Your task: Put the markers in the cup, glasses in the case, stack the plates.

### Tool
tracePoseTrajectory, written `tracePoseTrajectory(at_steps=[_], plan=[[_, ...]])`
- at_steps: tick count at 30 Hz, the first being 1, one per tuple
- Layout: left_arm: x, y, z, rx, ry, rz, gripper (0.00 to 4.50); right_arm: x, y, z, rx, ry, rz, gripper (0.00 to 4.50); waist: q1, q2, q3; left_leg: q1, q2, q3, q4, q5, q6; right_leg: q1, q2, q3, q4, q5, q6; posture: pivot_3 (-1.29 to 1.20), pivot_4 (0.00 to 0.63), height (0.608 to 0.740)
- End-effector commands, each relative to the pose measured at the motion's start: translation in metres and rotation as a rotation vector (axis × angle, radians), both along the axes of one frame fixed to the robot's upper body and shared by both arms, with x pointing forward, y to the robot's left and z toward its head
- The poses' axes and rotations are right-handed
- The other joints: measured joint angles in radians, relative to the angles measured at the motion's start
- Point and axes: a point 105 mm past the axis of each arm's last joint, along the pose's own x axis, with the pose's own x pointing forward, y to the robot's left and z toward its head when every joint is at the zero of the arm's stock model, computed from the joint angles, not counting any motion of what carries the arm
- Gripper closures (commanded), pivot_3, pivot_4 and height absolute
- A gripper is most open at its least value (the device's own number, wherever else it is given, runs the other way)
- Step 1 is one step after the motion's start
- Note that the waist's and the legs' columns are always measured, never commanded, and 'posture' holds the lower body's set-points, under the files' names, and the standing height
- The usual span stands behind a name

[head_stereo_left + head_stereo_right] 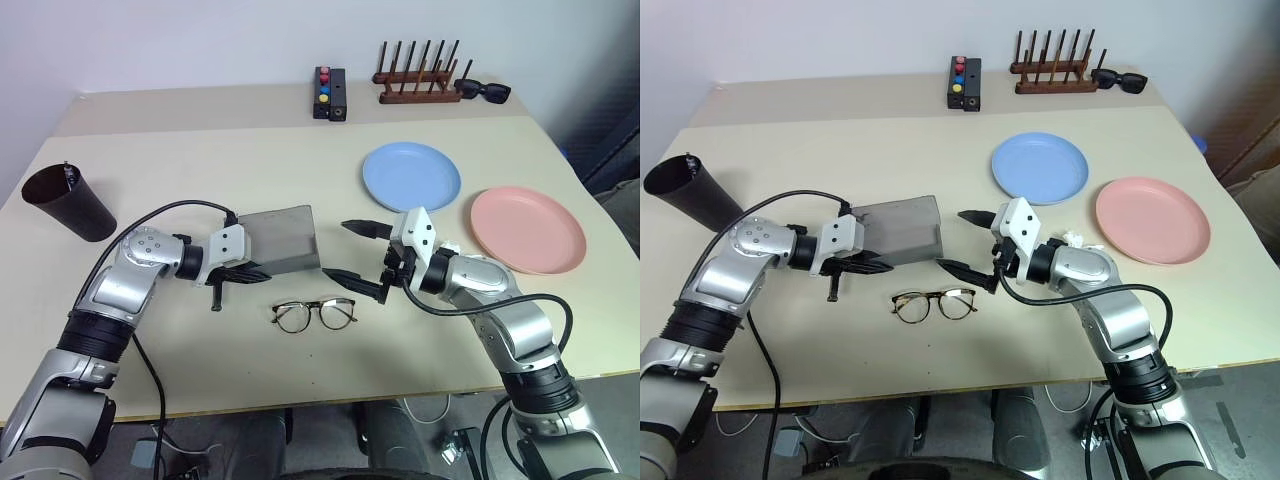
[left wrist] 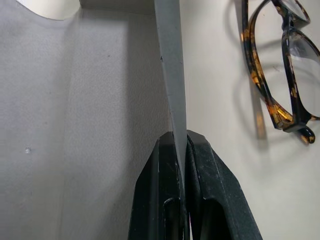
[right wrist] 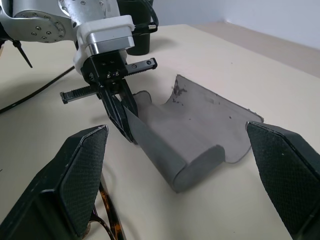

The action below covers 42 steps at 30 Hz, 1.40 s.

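The left gripper [image 1: 238, 272] is pinching the thin wall of the open grey soft spectacle case [image 1: 285, 240] on the beige counter [image 1: 200, 160], fingers clamped on its edge, while the right gripper [image 1: 352, 256] is waiting beside it with fingers spread wide. The thin dark-framed glasses [image 1: 313, 315] are lying just in front of the case; light and fragile, they are probably best taken at the bridge. The left wrist view is revealing tortoiseshell mottling on the frame; the head views are showing the dark tapered cup [image 1: 68, 203] well apart.
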Motion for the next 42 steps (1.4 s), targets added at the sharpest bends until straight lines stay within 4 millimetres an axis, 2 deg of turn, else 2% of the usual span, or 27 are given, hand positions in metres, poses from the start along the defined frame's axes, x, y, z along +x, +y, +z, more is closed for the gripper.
tracePoseTrajectory(at_steps=[1,2,5,8,13,17,20,22,26,28,35,42], plan=[[-0.002,0.003,-0.001,0.041,0.008,-0.025,4.46,-0.003,0.001,0.012,0.012,-0.048,0.007,0.0,0.0,0.0,0.0,0.0,0.0,0.0,0.0,0.0,0.0,0.0,0.0,0.0,0.0,0.0,0.0,0.0,0.15,0.734],[-0.002,0.004,-0.001,0.048,0.009,-0.025,4.46,-0.003,0.001,0.012,0.013,-0.048,0.006,0.0,0.0,0.0,0.0,0.0,0.0,0.0,0.0,0.0,0.0,0.0,0.0,0.0,0.0,0.0,0.0,0.0,0.15,0.734],[-0.001,0.003,0.001,0.034,0.017,-0.025,3.47,-0.003,0.001,0.012,0.014,-0.049,0.004,0.0,-0.002,0.0,0.0,0.0,0.0,0.0,0.0,0.0,0.0,0.0,0.0,0.0,0.0,0.0,0.0,0.0,0.15,0.734],[0.0,0.001,0.007,0.015,-0.004,-0.027,1.99,-0.002,0.0,0.012,0.013,-0.049,0.001,0.0,-0.001,0.0,0.0,0.0,0.0,0.0,0.0,0.0,0.0,0.0,0.0,0.0,0.0,0.0,0.0,0.0,0.15,0.734],[0.001,0.0,0.025,-0.05,-0.026,-0.014,1.99,-0.001,-0.003,0.012,0.009,-0.05,-0.008,0.0,0.0,0.0,0.0,0.0,0.0,0.0,0.001,0.0,0.0,0.0,0.0,0.0,0.001,0.0,0.0,0.0,0.15,0.734],[-0.005,-0.008,0.052,-0.153,-0.025,-0.029,1.99,0.001,-0.01,0.011,-0.005,-0.05,-0.028,0.0,0.0,0.0,0.0,-0.001,0.0,0.0,0.002,0.0,0.001,0.0,0.0,0.0,0.001,0.0,0.0,0.0,0.15,0.734],[-0.013,-0.017,0.063,-0.19,-0.021,-0.053,1.17,0.001,-0.018,0.007,-0.035,-0.045,-0.044,0.0,0.001,0.0,0.0,-0.001,0.0,0.0,0.003,-0.001,0.001,0.0,0.0,0.0,0.001,0.0,0.0,0.0,0.15,0.734],[-0.018,-0.026,0.065,-0.186,-0.033,-0.085,0.19,-0.001,-0.023,0.003,-0.067,-0.039,-0.049,0.0,0.003,0.0,0.0,-0.001,0.0,0.0,0.003,-0.001,0.001,0.001,0.0,0.0,0.001,0.0,0.0,0.0,0.15,0.734],[-0.041,-0.054,0.054,-0.155,-0.004,-0.214,0.08,-0.005,-0.032,-0.003,-0.104,-0.027,-0.06,0.0,0.003,0.0,0.0,-0.001,0.0,0.0,0.003,-0.001,0.001,0.001,0.0,0.0,0.001,0.0,0.0,0.0,0.15,0.734],[-0.045,-0.063,0.049,-0.15,0.013,-0.238,0.08,-0.006,-0.035,-0.004,-0.111,-0.024,-0.07,0.0,0.003,0.0,0.0,-0.001,0.0,0.0,0.003,-0.001,0.002,0.001,0.0,0.0,0.001,0.0,0.0,0.0,0.15,0.734],[-0.049,-0.077,0.025,-0.059,0.056,-0.303,0.08,-0.015,-0.044,-0.012,-0.16,0.001,-0.076,0.0,0.003,0.0,0.0,0.0,0.0,0.0,0.004,-0.001,0.002,0.002,0.0,0.0,0.001,0.0,0.0,0.0,0.15,0.734],[-0.044,-0.079,0.009,0.0,0.09,-0.331,0.08,-0.019,-0.043,-0.013,-0.159,0.006,-0.084,0.0,0.006,0.0,0.0,0.0,0.0,0.0,0.005,-0.001,0.002,0.002,0.0,0.0,0.001,0.0,0.0,0.0,0.15,0.734]])
